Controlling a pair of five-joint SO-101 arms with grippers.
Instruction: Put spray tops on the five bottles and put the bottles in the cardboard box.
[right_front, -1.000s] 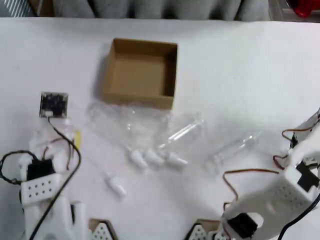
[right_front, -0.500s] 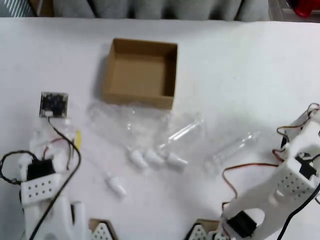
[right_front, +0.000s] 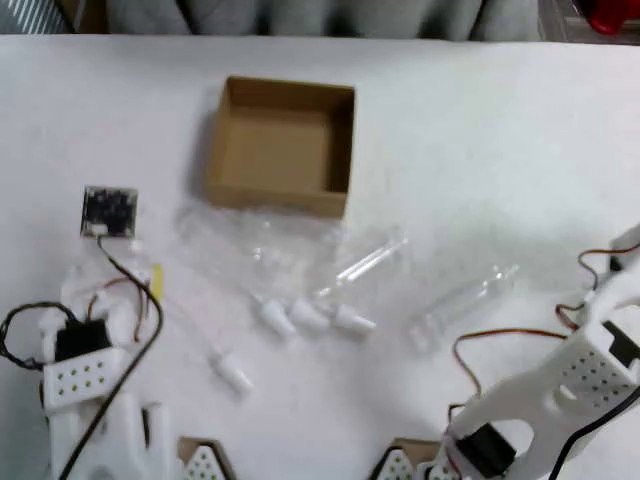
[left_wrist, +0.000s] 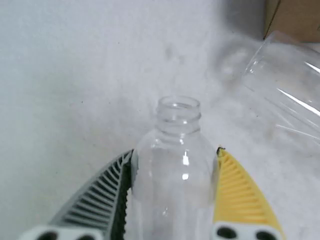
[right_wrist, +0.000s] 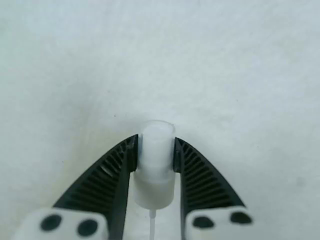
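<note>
A white worktop (right_front: 480, 120) is seen from above, with the open cardboard box (right_front: 282, 145) set toward its far edge, a little left of the middle, nothing visible inside it. Between the box and the near edge, several clear bottles (right_front: 250, 245) are laid on their sides close together; their number cannot be told. One more clear bottle (right_front: 462, 300) is laid apart from them, toward the right edge. Three white spray tops (right_front: 310, 317) are lined up side by side near the middle of the worktop, and a fourth spray top (right_front: 232, 372) is laid nearer the near edge. In the left wrist view, the left pincer (left_wrist: 175, 151) is clamped on the shoulders of an uncapped bottle (left_wrist: 176, 125), its open neck pointing away from the camera. In the right wrist view, the right pincer (right_wrist: 156, 140) is pinched around a white spray top (right_wrist: 155, 180), held above bare worktop.
</note>
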